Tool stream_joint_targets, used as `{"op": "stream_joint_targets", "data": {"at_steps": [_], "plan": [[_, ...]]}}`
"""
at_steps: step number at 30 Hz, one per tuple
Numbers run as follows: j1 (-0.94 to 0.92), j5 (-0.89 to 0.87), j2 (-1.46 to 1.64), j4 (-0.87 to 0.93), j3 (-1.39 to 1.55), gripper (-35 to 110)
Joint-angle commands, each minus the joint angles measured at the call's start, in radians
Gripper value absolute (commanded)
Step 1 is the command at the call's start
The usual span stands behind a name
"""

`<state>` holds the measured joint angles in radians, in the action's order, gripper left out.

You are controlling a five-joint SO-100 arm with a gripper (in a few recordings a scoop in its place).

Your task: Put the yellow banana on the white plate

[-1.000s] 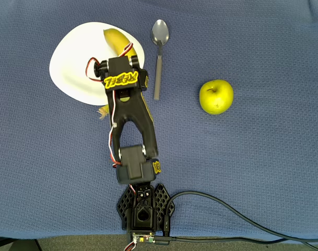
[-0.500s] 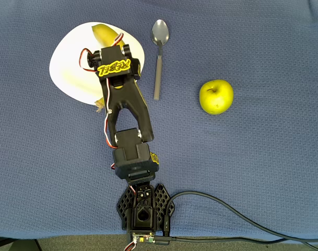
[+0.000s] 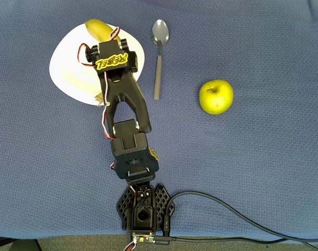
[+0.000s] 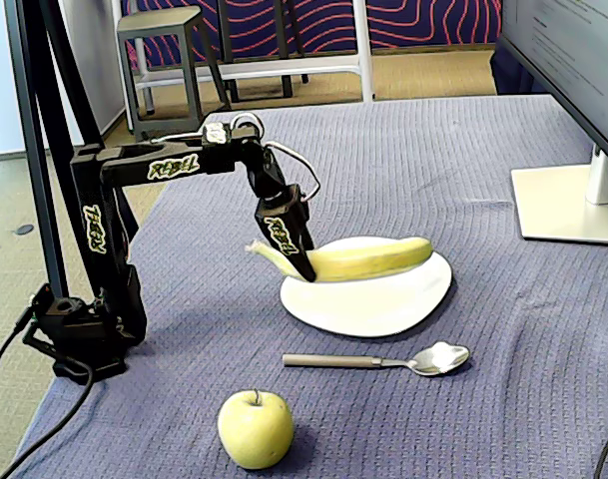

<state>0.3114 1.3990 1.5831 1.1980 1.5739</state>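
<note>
The yellow banana [image 4: 368, 258] hangs lengthwise over the white plate [image 4: 383, 309], its brownish stem end sticking out past the plate's left rim. My gripper [image 4: 302, 263] is shut on the banana near that stem end. I cannot tell whether the banana touches the plate. In the overhead view the arm's wrist covers most of the banana. Only its blunt tip [image 3: 96, 27] shows at the plate's [image 3: 67, 60] top edge and the stem at the lower edge.
A metal spoon [image 3: 159, 57] [image 4: 383, 360] lies just beside the plate. A yellow-green apple [image 3: 216, 97] [image 4: 255, 428] stands further off on the blue cloth. A monitor foot [image 4: 568, 205] occupies the right side in the fixed view.
The arm has stretched further toward the top left of the overhead view, carrying the banana further across the plate. The spoon and the apple have not moved.
</note>
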Motion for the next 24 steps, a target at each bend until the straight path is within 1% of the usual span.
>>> {"op": "stream_joint_targets", "data": {"at_steps": [1,7,16,24], "plan": [[-0.018,0.025,0.009,-0.075,-0.115,0],[-0.012,0.032,0.005,-0.107,-0.114,0],[-0.018,0.044,0.002,-0.224,-0.078,0],[-0.005,0.011,-0.020,-0.255,-0.043,0]]}}
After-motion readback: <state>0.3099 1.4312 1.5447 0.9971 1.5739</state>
